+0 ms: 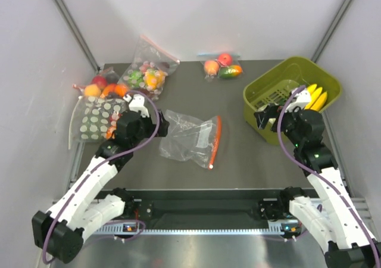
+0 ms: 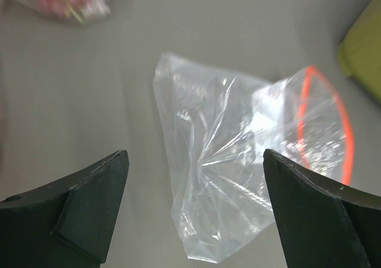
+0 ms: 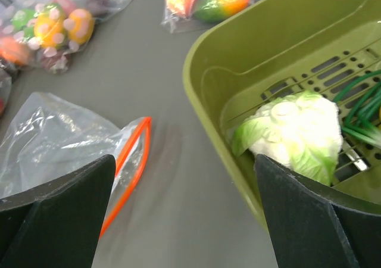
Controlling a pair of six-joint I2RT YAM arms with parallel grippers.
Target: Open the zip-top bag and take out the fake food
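Note:
The clear zip-top bag (image 1: 189, 138) lies flat and empty mid-table, its red-orange zip strip (image 1: 217, 140) on the right and gaping open. It also shows in the left wrist view (image 2: 238, 161) and the right wrist view (image 3: 53, 137). The yellow bananas (image 1: 315, 97) and the pale green lettuce head (image 3: 294, 134) lie in the olive basket (image 1: 256, 90). My left gripper (image 1: 162, 125) is open and empty at the bag's left end, its jaws wide over the bag's closed end (image 2: 194, 156). My right gripper (image 1: 262, 116) is open and empty over the basket's near-left rim (image 3: 183, 161).
A white-dotted bag (image 1: 98, 116) of fruit lies at the far left. A clear bag of small multicolour pieces (image 1: 146, 74) is behind it. A small bag with a peach and apple (image 1: 221, 67) sits at the back. Green strands (image 3: 363, 110) lie in the basket.

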